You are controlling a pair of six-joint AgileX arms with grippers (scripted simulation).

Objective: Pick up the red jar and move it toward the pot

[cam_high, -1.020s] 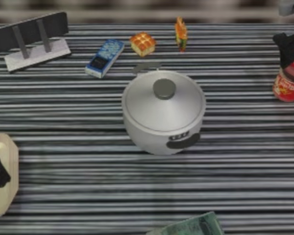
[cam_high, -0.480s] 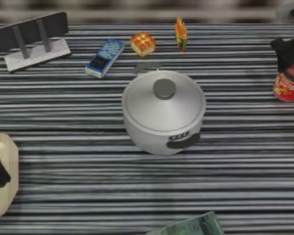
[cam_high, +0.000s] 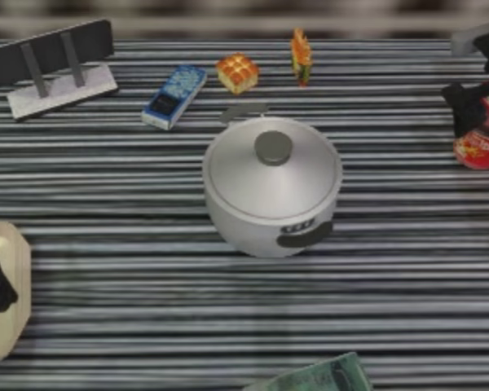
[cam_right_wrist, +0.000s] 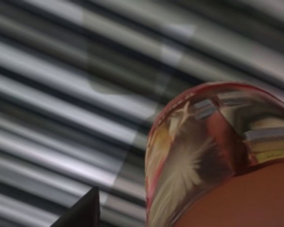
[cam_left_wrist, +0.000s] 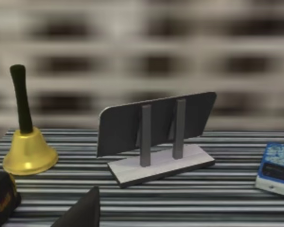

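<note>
My right end effector (cam_high: 473,110) had slid further down the red jar (cam_high: 482,142) (at the table's right edge) since a second ago. I couldn't tell whether it gripped yet; the pot (cam_high: 271,183) stayed put.

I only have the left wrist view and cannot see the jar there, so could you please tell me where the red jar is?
Observer: In the top view, the red jar is at the right edge of the table.
Operator: Thank you. Is the right hand near it?
Observer: Yes, the right hand is directly over the jar, which fills much of the right wrist view.
Operator: And where is the pot, please?
Observer: The pot sits mid-table with its lid on, to the left of the jar. Only bare striped table lies between them.
</note>
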